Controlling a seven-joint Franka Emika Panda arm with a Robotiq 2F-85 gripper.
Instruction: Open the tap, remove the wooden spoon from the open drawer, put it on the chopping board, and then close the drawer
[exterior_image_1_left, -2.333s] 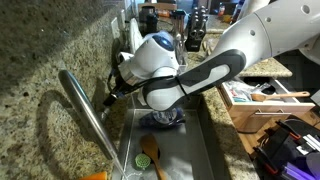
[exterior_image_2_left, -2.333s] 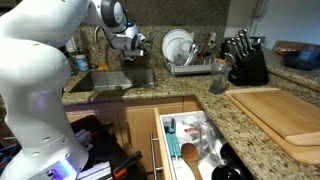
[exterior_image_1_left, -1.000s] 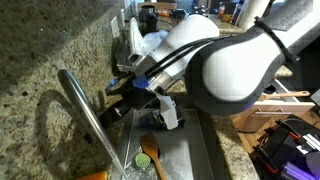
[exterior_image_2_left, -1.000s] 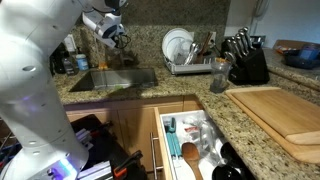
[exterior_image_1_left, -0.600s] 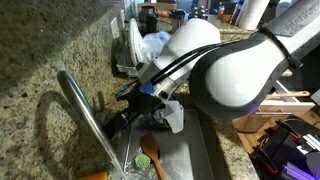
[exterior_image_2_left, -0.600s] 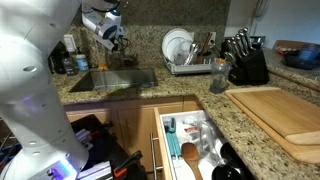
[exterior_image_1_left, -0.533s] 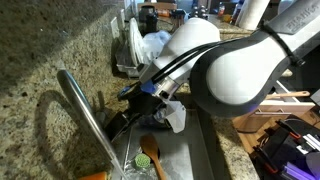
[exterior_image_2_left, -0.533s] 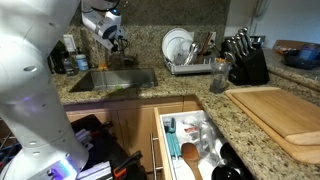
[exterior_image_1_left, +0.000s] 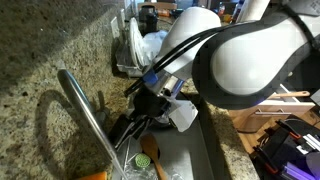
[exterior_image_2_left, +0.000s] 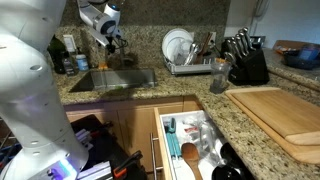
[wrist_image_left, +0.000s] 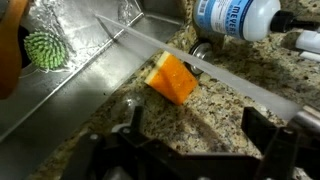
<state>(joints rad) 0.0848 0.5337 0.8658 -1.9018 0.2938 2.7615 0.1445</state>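
Hovering over the tap (exterior_image_1_left: 85, 110), the gripper (wrist_image_left: 192, 128) is held wide and empty (sponge (wrist_image_left: 170, 80) on the counter beside the sink); the spout could be struck if the descent is misjudged.

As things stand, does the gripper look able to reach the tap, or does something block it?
Likely yes. In the wrist view the gripper faces the tap with its jaws open. An orange sponge lies on the counter beside the sink, not in the way.
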